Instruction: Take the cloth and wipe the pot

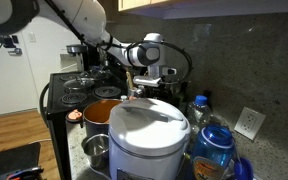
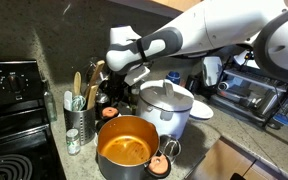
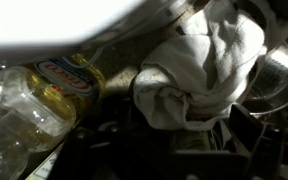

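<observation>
In the wrist view a crumpled white cloth (image 3: 206,65) lies just ahead of my gripper (image 3: 180,128). The dark fingers stand wide apart on either side of the cloth's lower edge, so the gripper is open. The orange-red pot (image 2: 124,148) stands at the counter's front next to the stove and is empty; it shows in both exterior views (image 1: 99,112). In both exterior views my gripper (image 1: 134,86) (image 2: 117,86) hangs low behind the pot and beside the white rice cooker (image 2: 167,108). The cloth is hidden in both exterior views.
A plastic oil bottle (image 3: 46,95) lies left of the cloth. A utensil holder (image 2: 81,115) stands by the black stove (image 2: 12,110). A small steel pot (image 1: 96,150) sits before the rice cooker (image 1: 149,135). Blue bottles (image 1: 212,145) stand beside it.
</observation>
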Motion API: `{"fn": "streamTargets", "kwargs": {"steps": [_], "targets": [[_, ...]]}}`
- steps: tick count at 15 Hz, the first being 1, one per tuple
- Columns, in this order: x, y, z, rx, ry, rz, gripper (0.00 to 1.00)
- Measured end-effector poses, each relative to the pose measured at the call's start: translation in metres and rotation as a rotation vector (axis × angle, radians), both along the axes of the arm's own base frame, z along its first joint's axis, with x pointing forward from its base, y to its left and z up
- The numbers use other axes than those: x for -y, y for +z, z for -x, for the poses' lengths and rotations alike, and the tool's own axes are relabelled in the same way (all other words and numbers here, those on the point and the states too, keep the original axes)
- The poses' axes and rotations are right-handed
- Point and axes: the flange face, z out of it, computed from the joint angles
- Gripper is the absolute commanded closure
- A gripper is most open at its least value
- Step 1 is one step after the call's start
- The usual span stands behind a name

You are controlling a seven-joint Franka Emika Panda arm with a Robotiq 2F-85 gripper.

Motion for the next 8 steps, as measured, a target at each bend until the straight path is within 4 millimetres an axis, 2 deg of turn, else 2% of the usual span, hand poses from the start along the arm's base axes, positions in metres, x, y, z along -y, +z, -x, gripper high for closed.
{"fn": "streamTargets", "kwargs": {"steps": [3, 8], "targets": [[0.005, -0.012, 0.001, -0.011, -0.012, -0.021, 0.0], [-0.008, -0.034, 0.008, -0.019, -0.006, -0.068, 0.0]]}}
